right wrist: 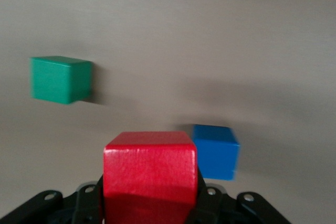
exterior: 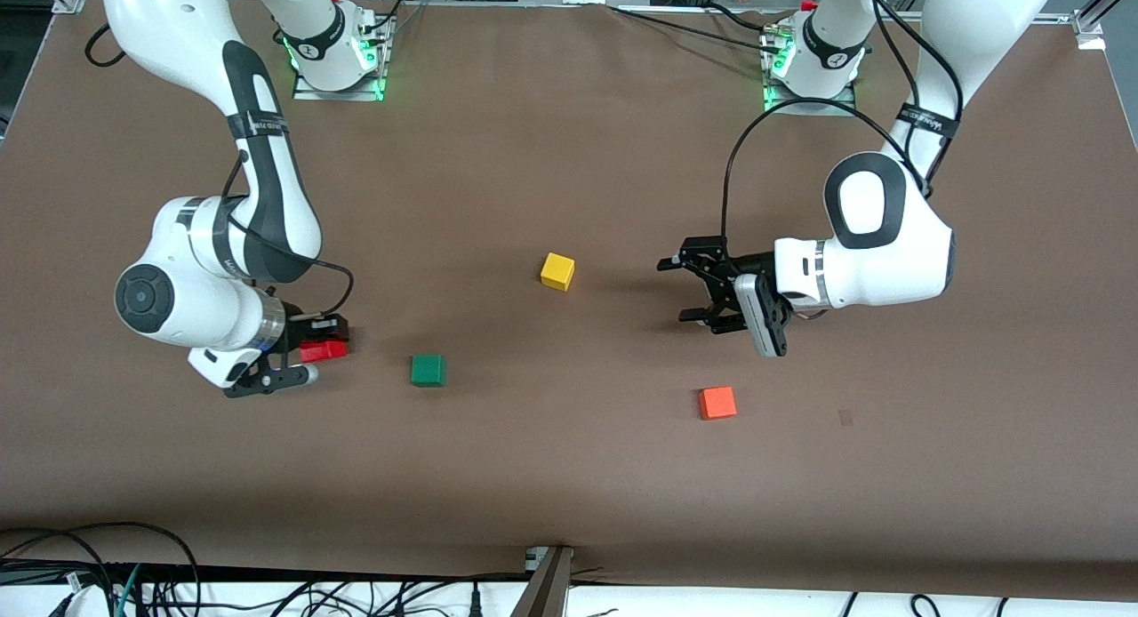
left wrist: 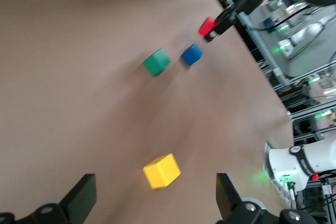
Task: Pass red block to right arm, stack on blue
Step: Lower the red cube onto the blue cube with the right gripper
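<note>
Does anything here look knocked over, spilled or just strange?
Nothing stands out. The small green, yellow and orange cubes sit flat, apart. The right gripper holds the small red cube above the small blue cube.

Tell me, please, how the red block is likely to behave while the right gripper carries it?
The red block looks like a rigid cube with flat matte faces, so it probably sits squarely in the right gripper without slipping. It seems small and light. Released over the blue cube, it should rest flat rather than roll.

blue cube hidden in front view, left pincer's fingertips in view
</note>
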`<control>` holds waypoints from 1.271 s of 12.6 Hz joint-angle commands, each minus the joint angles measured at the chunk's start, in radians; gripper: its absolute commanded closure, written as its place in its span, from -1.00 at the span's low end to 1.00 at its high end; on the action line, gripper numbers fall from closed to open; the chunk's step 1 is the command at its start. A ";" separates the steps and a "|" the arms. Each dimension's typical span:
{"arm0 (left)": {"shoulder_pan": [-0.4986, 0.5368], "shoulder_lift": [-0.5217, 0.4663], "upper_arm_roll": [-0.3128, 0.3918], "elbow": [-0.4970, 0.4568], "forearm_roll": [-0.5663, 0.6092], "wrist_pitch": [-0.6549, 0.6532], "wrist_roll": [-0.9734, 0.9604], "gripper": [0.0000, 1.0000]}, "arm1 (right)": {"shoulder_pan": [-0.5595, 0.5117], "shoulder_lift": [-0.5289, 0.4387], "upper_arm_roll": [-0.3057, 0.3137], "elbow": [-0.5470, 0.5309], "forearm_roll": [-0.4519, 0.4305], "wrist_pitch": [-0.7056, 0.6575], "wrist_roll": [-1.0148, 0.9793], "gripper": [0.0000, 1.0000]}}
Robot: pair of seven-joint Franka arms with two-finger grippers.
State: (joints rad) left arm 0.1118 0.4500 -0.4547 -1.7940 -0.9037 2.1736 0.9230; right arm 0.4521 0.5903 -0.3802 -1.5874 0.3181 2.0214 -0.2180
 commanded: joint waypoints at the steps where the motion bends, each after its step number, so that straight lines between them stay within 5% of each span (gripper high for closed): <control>1: 0.000 -0.043 0.025 0.005 0.171 -0.043 -0.181 -1.00 | 0.007 -0.006 -0.032 -0.031 -0.065 0.016 -0.021 1.00; 4: 0.000 -0.070 0.076 0.056 0.447 -0.167 -0.385 -1.00 | 0.011 -0.017 -0.034 -0.115 -0.068 0.111 -0.017 1.00; 8: -0.007 -0.071 0.085 0.256 0.759 -0.377 -0.701 -1.00 | 0.020 -0.037 -0.034 -0.209 -0.067 0.204 -0.004 1.00; 13: -0.001 -0.092 0.113 0.437 0.923 -0.590 -0.845 -1.00 | 0.025 -0.052 -0.029 -0.261 -0.066 0.260 0.044 1.00; 16: -0.125 -0.256 0.284 0.328 0.925 -0.604 -0.903 -1.00 | 0.027 -0.056 -0.028 -0.270 -0.066 0.261 0.048 1.00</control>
State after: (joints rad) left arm 0.0872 0.3124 -0.2832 -1.3850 -0.0069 1.5844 0.0677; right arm 0.4702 0.5782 -0.4086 -1.8080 0.2655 2.2647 -0.1921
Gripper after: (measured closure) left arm 0.000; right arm 0.436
